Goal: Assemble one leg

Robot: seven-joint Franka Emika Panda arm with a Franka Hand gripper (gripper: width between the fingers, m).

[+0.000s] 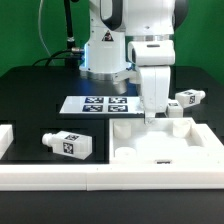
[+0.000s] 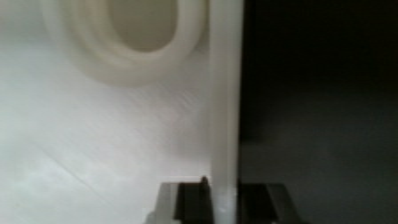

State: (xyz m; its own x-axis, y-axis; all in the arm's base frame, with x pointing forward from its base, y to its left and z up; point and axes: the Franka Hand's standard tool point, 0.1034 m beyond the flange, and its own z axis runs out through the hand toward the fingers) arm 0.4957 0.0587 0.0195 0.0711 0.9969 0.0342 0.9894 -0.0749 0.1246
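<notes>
The large flat white square panel [image 1: 172, 150] lies at the exterior view's right. My gripper [image 1: 151, 114] reaches straight down onto its far edge. In the wrist view the gripper [image 2: 222, 204] has its two dark fingers [image 2: 180, 206] on either side of the panel's [image 2: 107, 130] thin edge, shut on it. A round corner socket [image 2: 143, 35] shows ahead. One leg [image 1: 70, 144], a white peg with a tag, lies on the black table at the left. Two more legs [image 1: 188, 98] [image 1: 172, 110] lie close behind the panel's far right corner, beside the gripper.
The marker board [image 1: 98, 104] lies flat in front of the robot's base. A low white frame [image 1: 100, 178] runs along the table's front edge and up the left side [image 1: 14, 138]. The panel rests against it.
</notes>
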